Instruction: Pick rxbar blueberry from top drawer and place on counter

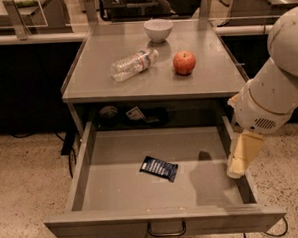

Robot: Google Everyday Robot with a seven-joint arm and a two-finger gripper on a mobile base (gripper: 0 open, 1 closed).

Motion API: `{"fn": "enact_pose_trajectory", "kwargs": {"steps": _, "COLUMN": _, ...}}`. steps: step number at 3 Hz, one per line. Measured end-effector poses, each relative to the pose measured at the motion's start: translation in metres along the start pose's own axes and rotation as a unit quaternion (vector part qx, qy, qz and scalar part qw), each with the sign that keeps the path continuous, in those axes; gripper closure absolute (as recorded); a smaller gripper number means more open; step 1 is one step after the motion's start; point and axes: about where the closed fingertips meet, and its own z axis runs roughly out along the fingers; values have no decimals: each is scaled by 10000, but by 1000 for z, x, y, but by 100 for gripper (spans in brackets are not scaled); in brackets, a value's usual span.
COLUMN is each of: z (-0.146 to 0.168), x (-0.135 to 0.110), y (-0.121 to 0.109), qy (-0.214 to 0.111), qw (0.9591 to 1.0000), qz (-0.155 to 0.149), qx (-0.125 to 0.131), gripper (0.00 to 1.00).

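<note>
The rxbar blueberry (159,168), a small flat bar in a dark navy wrapper, lies flat near the middle of the open top drawer (117,190). The grey counter (152,83) is right above and behind the drawer. My gripper (236,170) hangs from the white arm at the right. It points down over the drawer's right side wall, well to the right of the bar and above the drawer floor. It holds nothing that I can see. Its shadow falls on the drawer floor to the right of the bar.
On the counter lie a clear plastic bottle (133,64) on its side, a red apple (184,62) and a white bowl (158,29) at the back. The drawer's curved handle (166,231) is at the front. Small items (136,113) sit in the cavity behind the drawer.
</note>
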Motion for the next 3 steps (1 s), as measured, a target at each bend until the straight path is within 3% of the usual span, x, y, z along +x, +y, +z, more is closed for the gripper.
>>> {"fn": "enact_pose_trajectory", "kwargs": {"steps": 1, "z": 0, "x": 0, "y": 0, "qy": 1, "qw": 10000, "qz": -2, "qx": 0, "gripper": 0}}
{"fn": "enact_pose_trajectory", "kwargs": {"steps": 3, "z": 37, "x": -40, "y": -12, "qy": 14, "qw": 9986, "qz": -530, "qx": -17, "gripper": 0}}
